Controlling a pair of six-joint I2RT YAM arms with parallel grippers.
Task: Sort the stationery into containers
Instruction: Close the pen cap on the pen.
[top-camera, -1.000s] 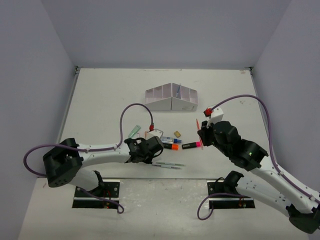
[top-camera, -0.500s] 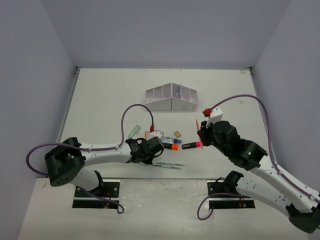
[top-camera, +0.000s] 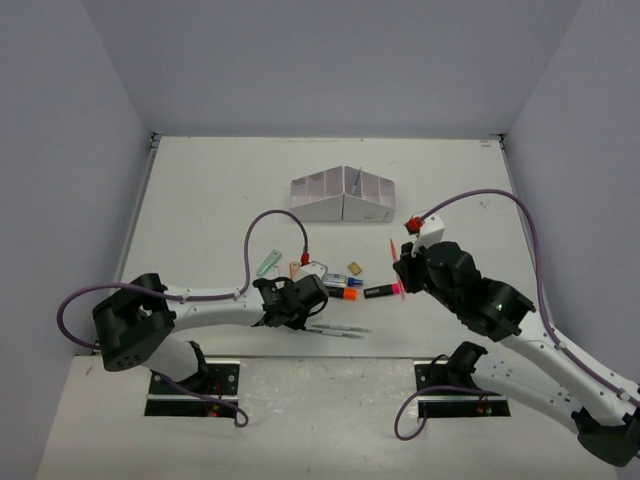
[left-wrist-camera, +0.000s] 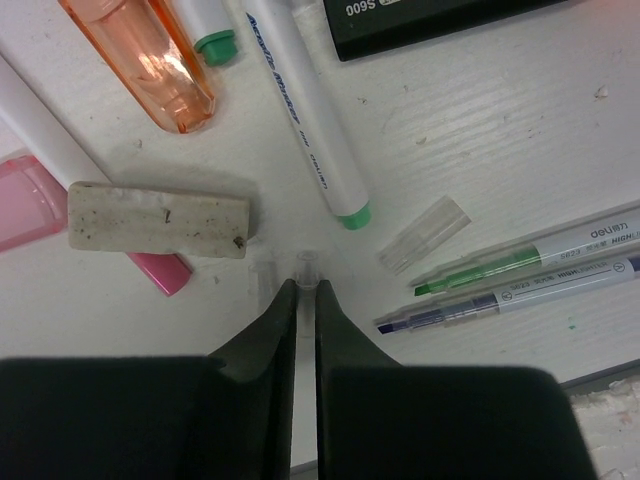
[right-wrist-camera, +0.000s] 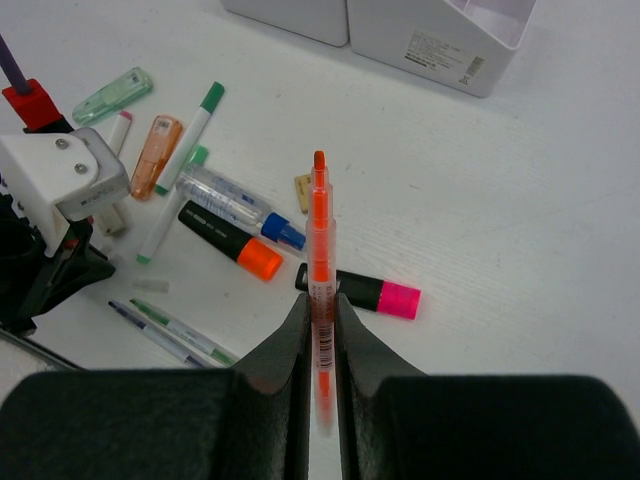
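Note:
My right gripper (right-wrist-camera: 320, 310) is shut on a thin orange pen (right-wrist-camera: 319, 230) and holds it upright above the table; it also shows in the top view (top-camera: 402, 266). My left gripper (left-wrist-camera: 306, 285) is low on the table with its jaws nearly closed on a small clear cap (left-wrist-camera: 307, 263); it sits at the pile's near left in the top view (top-camera: 318, 297). The stationery lies around it: a beige eraser (left-wrist-camera: 158, 220), a white pen with a green end (left-wrist-camera: 305, 110), thin green (left-wrist-camera: 520, 262) and grey pens (left-wrist-camera: 500, 300). The white organiser box (top-camera: 344, 196) stands further back.
Two black highlighters, one with an orange end (right-wrist-camera: 225, 240) and one with a pink end (right-wrist-camera: 365, 293), lie below the held pen. A blue-white piece (right-wrist-camera: 240, 205), an orange clear piece (right-wrist-camera: 155, 155), a green clear piece (right-wrist-camera: 112, 95) and a second clear cap (left-wrist-camera: 424, 233) lie nearby.
The left gripper has edged slightly within the pile. The right gripper keeps the orange pen and has stayed still.

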